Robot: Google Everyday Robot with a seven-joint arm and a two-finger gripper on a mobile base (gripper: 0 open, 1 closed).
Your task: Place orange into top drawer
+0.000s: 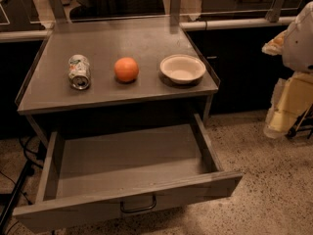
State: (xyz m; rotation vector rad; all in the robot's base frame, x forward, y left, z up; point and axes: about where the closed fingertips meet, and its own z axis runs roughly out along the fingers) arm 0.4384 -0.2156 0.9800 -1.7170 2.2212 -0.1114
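The orange (126, 69) sits on the grey tabletop (122, 40), between a soda can (79, 72) on its left and a cream bowl (182, 68) on its right. The top drawer (127, 163) is pulled out wide below the tabletop, and its inside is bare. Its dark pull handle (139, 207) shows on the front panel. My arm (299, 38) hangs at the right edge of the view. The gripper (278, 124) points down beside the table, well to the right of the orange and the drawer, and holds nothing that I can see.
The drawer's front panel (146, 199) juts out toward me over the speckled floor (274, 190). Dark cabinets and a railing (234, 23) stand behind the table. Cables (19, 180) lie on the floor at the left.
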